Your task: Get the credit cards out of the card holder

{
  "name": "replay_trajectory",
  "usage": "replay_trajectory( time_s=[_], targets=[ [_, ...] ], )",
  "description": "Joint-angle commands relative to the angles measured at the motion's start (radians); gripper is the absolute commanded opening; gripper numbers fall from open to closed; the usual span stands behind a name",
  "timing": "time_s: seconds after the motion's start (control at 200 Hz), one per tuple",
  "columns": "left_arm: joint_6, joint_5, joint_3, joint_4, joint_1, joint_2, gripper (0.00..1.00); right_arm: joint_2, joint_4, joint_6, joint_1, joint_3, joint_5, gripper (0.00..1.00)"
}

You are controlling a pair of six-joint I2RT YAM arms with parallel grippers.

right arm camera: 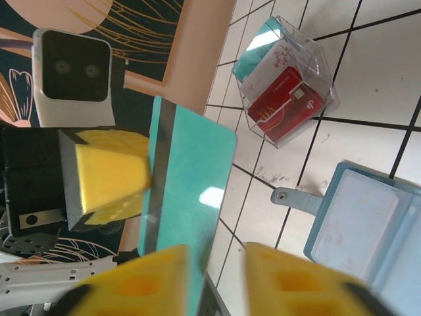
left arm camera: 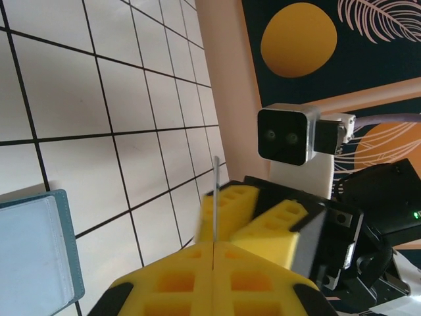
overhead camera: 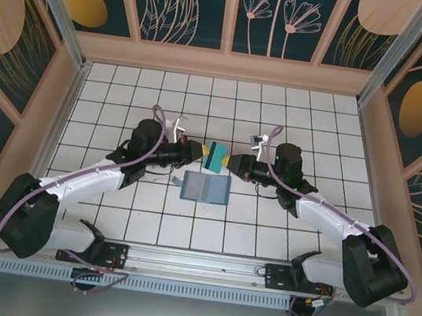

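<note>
A teal-green credit card (overhead camera: 215, 156) is held roughly flat above the tiles between the two grippers. My left gripper (overhead camera: 202, 153) is shut on its left edge; in the left wrist view the card (left arm camera: 215, 197) shows as a thin line coming out of the closed yellow pads (left arm camera: 191, 276). My right gripper (overhead camera: 231, 162) stands open at the card's other end, and the card (right arm camera: 187, 191) lies against one finger with a gap to the other. The card holder (overhead camera: 205, 188) lies open and flat on the tiles just below, its blue-grey inside up (right arm camera: 368, 230).
A clear plastic box (right arm camera: 286, 85) holding a red card and a white card stands on the tiles beyond the card holder's strap (right arm camera: 293, 196). Wooden walls enclose the white tiled floor (overhead camera: 294, 131) on three sides.
</note>
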Motion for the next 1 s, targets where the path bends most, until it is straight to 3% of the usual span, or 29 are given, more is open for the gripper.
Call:
replay_trajectory(
  time_s=[0.0,0.03,0.26,0.415,0.676,0.996],
  targets=[
    [0.076,-0.018,0.031,-0.083,0.011,-0.028,0.00,-0.003,-0.016,-0.046,0.001,0.001,-0.011,0.58],
    [0.105,-0.032,0.047,-0.126,0.014,-0.031,0.00,-0.008,-0.026,-0.049,0.000,0.001,-0.005,0.65],
    [0.383,-0.199,0.214,-0.523,0.022,0.000,0.00,-0.052,-0.102,-0.103,-0.001,0.016,0.029,0.87],
    [0.561,-0.462,0.287,-0.710,0.023,0.023,0.00,-0.078,-0.149,-0.134,0.000,0.030,0.059,0.99],
    [0.838,-0.779,0.412,-0.799,0.027,0.026,0.00,-0.108,-0.147,-0.150,0.000,0.013,0.080,0.99],
    [1.198,-0.975,0.488,-0.875,0.041,0.167,0.00,-0.136,-0.109,-0.154,0.000,-0.028,0.095,0.99]
  ],
)
